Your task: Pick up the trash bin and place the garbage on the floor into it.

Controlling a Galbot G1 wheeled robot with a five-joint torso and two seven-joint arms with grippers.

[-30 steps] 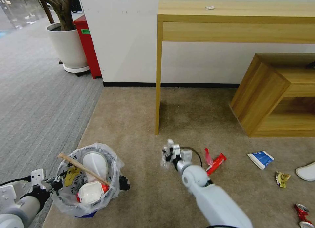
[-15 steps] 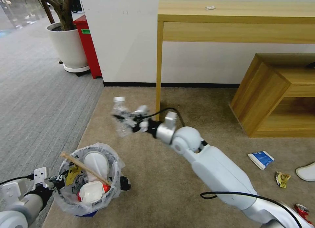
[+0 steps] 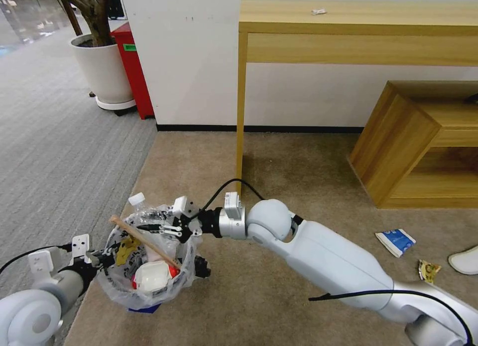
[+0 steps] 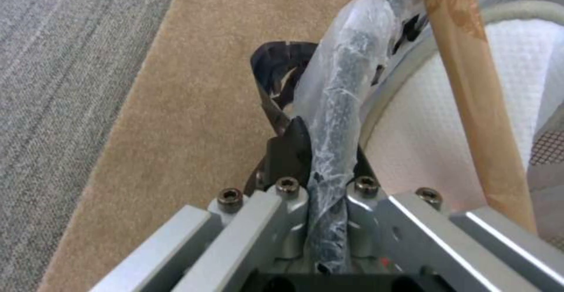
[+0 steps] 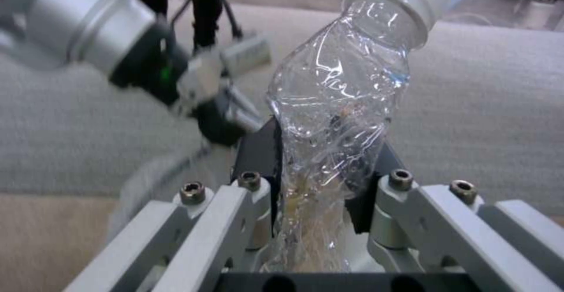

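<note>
The trash bin [image 3: 149,286], lined with a crinkled clear bag, hangs just above the beige floor [image 3: 279,162]. My left gripper [image 3: 102,257] is shut on its left rim [image 4: 338,107]. Inside lie a wooden stick [image 3: 144,241], a white insole [image 4: 423,124] and a red-and-white piece [image 3: 152,276]. My right gripper [image 3: 167,227] is shut on a crushed clear bottle [image 5: 335,102] with a white cap [image 3: 137,199], held over the bin's far rim. More garbage lies on the floor at the right: a blue-white packet [image 3: 396,241], a yellow wrapper [image 3: 428,271] and a white insole [image 3: 465,261].
A wooden table leg [image 3: 240,112] stands just behind the right arm. A low wooden shelf [image 3: 423,147] is at the right. A white plant pot [image 3: 102,69] and a red cabinet [image 3: 132,69] stand at the back left beside grey striped carpet [image 3: 50,147].
My right gripper lifted the bottle off the floor, swung it left and brought it over the bin. The bin, held by the left gripper, rose slightly toward the right.
</note>
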